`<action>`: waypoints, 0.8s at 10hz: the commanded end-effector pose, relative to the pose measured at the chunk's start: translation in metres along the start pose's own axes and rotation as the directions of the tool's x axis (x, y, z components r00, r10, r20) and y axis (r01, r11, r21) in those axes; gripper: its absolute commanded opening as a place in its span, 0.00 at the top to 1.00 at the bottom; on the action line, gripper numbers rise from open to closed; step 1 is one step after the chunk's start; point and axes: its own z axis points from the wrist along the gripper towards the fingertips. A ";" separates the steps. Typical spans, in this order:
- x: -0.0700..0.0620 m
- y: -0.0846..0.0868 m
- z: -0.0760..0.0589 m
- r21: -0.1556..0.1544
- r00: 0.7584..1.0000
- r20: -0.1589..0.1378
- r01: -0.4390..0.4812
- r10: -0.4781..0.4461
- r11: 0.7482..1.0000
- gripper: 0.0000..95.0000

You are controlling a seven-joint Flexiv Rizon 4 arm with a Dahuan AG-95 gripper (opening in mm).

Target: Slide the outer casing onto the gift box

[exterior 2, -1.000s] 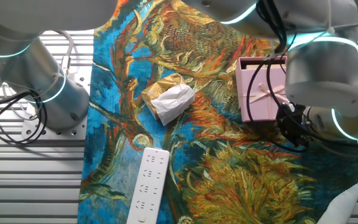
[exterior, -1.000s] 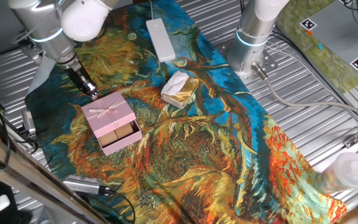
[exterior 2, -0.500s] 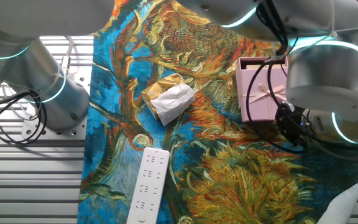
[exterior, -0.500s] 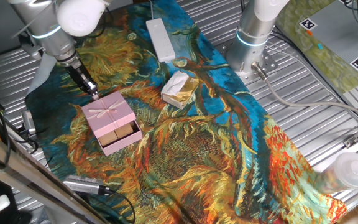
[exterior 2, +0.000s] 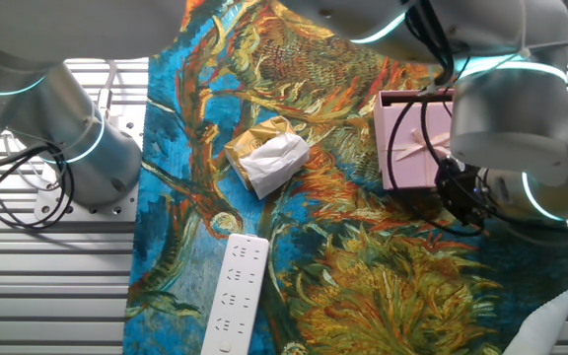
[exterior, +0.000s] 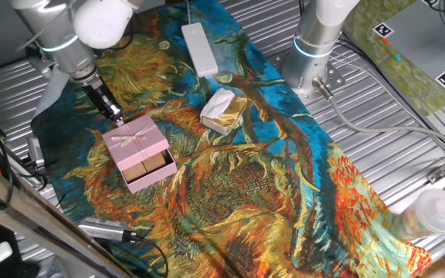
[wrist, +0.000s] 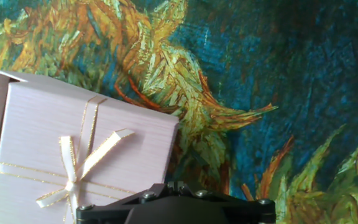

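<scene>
The pale pink outer casing with its ribbon bow lies on the painted cloth, partly slid over the gift box. The gift box's tan-brown front sticks out of the casing on the side away from the gripper. My gripper is at the casing's back edge with its jaws closed together and nothing between them. In the other fixed view the casing is partly behind my arm, and the gripper is at its near edge. In the hand view the casing fills the lower left, with the gripper at its right corner.
A white-and-gold foil packet lies mid-cloth and a white power strip lies farther back. A second arm's base stands at the cloth's right edge. A grey cylindrical tool lies at the front left.
My arm has shifted slightly by the casing's back edge. The casing has slid slightly further over the gift box.
</scene>
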 end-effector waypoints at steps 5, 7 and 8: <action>-0.006 0.023 -0.002 -0.007 1.000 0.003 -0.030 0.030 1.000 1.00; -0.008 0.030 -0.002 -0.009 0.999 0.004 -0.042 0.042 0.999 1.00; -0.009 0.034 -0.002 -0.009 0.999 0.004 -0.050 0.050 0.999 1.00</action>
